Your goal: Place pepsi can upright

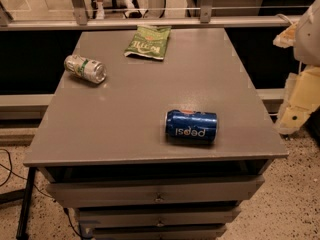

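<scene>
The pepsi can (192, 126) is dark blue with white lettering and lies on its side on the grey table (125, 109), near the front right. Its long axis runs left to right and the lettering reads upside down. My gripper (287, 35) shows at the right edge of the view, off the table's right side, above and to the right of the can and well apart from it. It holds nothing that I can see. Cream-coloured arm parts (300, 96) hang below it.
A silver-and-green can (85, 69) lies on its side at the table's left. A green snack bag (148, 42) lies flat at the back middle. A railing (150, 21) runs behind the table. Drawers (159, 191) sit under the top.
</scene>
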Robot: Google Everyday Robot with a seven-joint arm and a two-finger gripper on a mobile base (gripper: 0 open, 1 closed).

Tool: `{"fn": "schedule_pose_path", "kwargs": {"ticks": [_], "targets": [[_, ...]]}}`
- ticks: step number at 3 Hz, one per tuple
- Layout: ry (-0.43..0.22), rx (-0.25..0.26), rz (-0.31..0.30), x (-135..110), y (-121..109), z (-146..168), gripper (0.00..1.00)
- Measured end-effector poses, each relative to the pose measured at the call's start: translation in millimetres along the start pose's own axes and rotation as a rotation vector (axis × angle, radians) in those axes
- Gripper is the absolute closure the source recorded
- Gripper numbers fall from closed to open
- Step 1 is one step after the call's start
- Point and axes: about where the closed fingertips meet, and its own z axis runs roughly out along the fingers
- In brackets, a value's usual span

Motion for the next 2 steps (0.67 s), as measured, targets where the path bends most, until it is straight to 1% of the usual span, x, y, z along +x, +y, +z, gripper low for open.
{"fn": "schedule_pose_path", "kwargs": {"ticks": [1,2], "targets": [[-0.006,0.005,0.003,-2,0,1,0.0],[-0.002,0.004,0.026,-17,0,19,0.0]]}}
